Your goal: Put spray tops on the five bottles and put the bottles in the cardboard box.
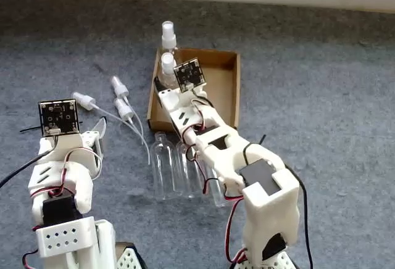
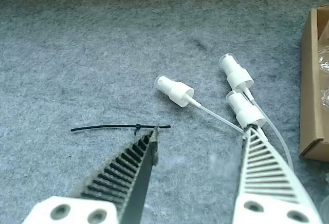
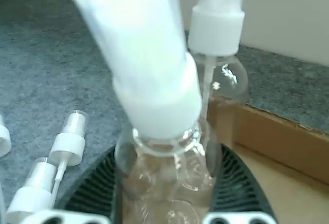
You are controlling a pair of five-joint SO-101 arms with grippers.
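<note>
No lettering, number or sign can be read anywhere (the bottles (image 1: 164, 165) and cardboard box (image 1: 235, 90) look plain).

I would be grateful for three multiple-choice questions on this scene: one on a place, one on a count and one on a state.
1. Where do the loose spray tops lie?
A on a plate; B on the carpet beside the box; C in a drawer.
2. How many loose spray tops are there?
A two; B five; C three.
3. The fingers of the left gripper are:
A open, holding nothing; B shut on a top; C shut on a cloth.

Answers:
1 B, they lie on the grey carpet next to the box.
2 C, three lie apart from any bottle in the high view.
3 A, the fingers stand wide apart and grip nothing.
</note>
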